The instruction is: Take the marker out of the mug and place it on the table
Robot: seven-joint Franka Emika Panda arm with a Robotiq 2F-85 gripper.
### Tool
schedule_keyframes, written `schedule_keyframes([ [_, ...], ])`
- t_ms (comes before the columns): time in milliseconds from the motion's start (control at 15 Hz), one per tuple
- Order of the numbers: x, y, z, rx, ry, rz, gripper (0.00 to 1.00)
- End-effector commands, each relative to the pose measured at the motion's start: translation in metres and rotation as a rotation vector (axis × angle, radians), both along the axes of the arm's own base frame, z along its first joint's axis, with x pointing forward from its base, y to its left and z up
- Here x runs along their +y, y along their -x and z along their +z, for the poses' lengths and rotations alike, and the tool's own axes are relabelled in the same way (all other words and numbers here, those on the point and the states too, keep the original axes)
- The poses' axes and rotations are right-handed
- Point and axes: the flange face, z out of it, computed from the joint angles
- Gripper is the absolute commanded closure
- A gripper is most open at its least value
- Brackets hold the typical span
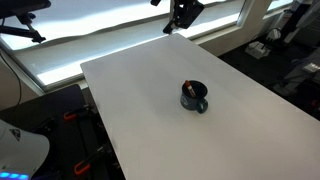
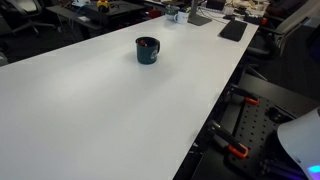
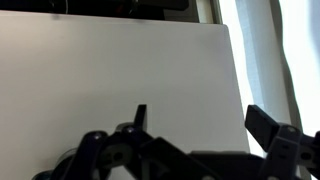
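The mug (image 1: 195, 98) is small, dark and glossy and stands upright on the white table (image 1: 150, 80) near its middle. It also shows in an exterior view (image 2: 147, 50) toward the far end. The marker (image 1: 187, 90) leans inside the mug, its orange-red end at the rim; it also shows in an exterior view (image 2: 146, 43). My gripper (image 1: 183, 14) hangs high above the table's far corner, well away from the mug. In the wrist view my gripper (image 3: 200, 120) is open and empty over bare tabletop (image 3: 100, 70). The mug is partly in the wrist view, at the lower left.
A bright window strip (image 1: 120, 35) runs behind the table. Desks with clutter (image 2: 200, 15) stand beyond the far end. The robot's white base (image 2: 300, 140) and black frame with red clamps (image 2: 235, 150) sit past the table's edge.
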Motion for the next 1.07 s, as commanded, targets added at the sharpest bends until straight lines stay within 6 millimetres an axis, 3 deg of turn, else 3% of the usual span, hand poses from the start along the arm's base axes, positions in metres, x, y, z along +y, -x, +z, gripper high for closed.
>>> schedule_keyframes([
  [0, -0.002, -0.002, 0.000, 0.006, 0.017, -0.006, 0.00],
  [200, -0.011, -0.005, -0.002, 0.044, 0.134, 0.019, 0.00],
  [467, -0.015, -0.014, -0.005, 0.130, 0.303, 0.181, 0.00],
  [733, -0.001, -0.026, -0.021, 0.256, 0.390, 0.341, 0.00],
  [800, -0.007, -0.016, -0.018, 0.206, 0.362, 0.271, 0.00],
  [1000, 0.001, -0.025, -0.030, 0.245, 0.384, 0.320, 0.00],
])
